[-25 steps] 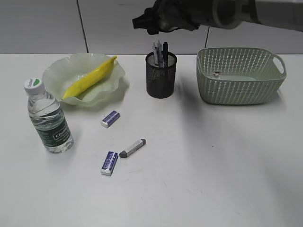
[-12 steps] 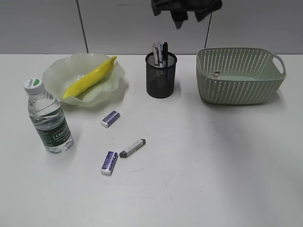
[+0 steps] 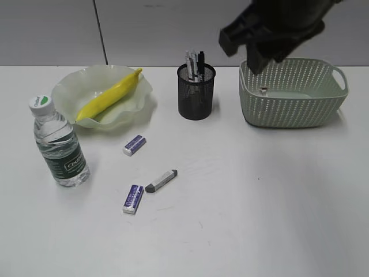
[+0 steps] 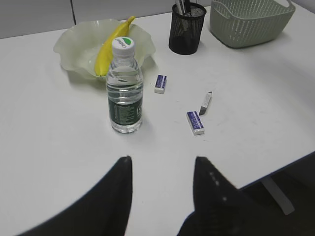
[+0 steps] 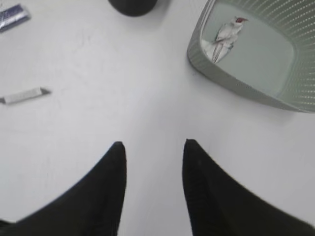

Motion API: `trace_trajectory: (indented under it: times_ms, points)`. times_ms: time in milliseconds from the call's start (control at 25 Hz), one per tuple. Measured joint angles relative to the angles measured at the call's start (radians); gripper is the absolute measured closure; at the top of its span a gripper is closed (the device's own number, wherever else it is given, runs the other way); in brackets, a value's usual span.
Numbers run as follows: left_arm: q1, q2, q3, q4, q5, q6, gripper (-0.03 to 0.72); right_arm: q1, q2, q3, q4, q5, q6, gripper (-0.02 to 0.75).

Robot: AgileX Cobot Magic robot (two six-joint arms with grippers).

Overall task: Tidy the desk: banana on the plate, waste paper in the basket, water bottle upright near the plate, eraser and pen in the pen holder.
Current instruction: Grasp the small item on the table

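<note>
The right gripper (image 3: 262, 49) has been moved from above the pen holder (image 3: 196, 92) over to the right and higher, in front of the basket (image 3: 294, 104).

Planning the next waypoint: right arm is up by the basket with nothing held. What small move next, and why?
Probably draw the right end effector, open and empty, back away from the things on the desk. The banana lies on the plate, the waste paper is in the basket, and the water bottle stands upright. Three erasers lie on the desk, outside the pen holder.
</note>
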Motion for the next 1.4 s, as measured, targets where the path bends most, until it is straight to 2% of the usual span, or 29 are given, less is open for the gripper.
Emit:
trace_trajectory:
  times_ms: [160, 400, 920, 1040, 1400]
  points:
    - [0.0, 0.0, 0.0, 0.0, 0.0, 0.0, 0.378, 0.029, -0.163, 0.194, 0.053, -0.006, -0.036, 0.437]
    - [0.0, 0.0, 0.0, 0.0, 0.0, 0.0, 0.378, 0.029, -0.441, 0.511, 0.141, -0.06, -0.061, 0.44]
    - [0.0, 0.0, 0.0, 0.0, 0.0, 0.0, 0.378, 0.029, -1.139, 1.064, 0.199, -0.147, -0.066, 0.441]
    - [0.0, 0.0, 0.0, 0.0, 0.0, 0.0, 0.378, 0.03, -1.319, 1.133, 0.201, -0.15, -0.077, 0.442]
    - [0.0, 0.063, -0.001, -0.013, -0.004, 0.0, 0.378, 0.03, -1.731, 1.138, 0.201, -0.155, -0.123, 0.442]
